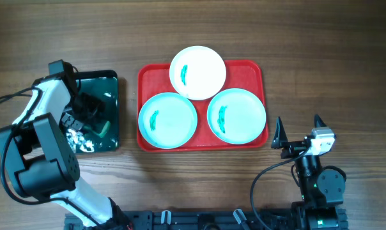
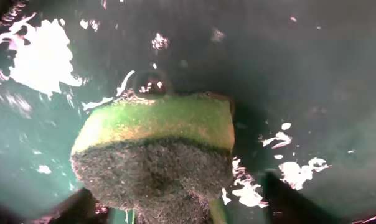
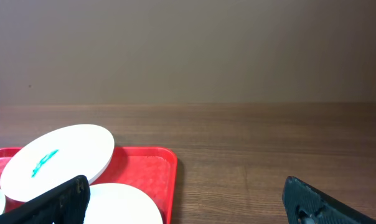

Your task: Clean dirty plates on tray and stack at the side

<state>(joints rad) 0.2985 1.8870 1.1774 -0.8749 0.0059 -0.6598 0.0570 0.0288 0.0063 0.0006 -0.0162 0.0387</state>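
Observation:
The red tray (image 1: 143,76) holds three plates, each with a green smear. The white plate (image 1: 198,71) is at the back and rests partly on the two pale aqua plates, left (image 1: 168,119) and right (image 1: 236,115). My left gripper (image 1: 94,118) is down in the dark green tray (image 1: 110,83), and its open fingers (image 2: 175,211) straddle a green sponge with a dark scouring side (image 2: 154,149). My right gripper (image 1: 300,134) is open and empty over the table, right of the red tray. The right wrist view shows the white plate (image 3: 57,162) and the tray's corner (image 3: 157,168).
The dark green tray (image 2: 312,74) holds water with bright reflections. Bare wooden table lies in front of the right gripper (image 3: 188,211) and to the right of the red tray (image 1: 333,76). A cable lies at the far left (image 1: 1,101).

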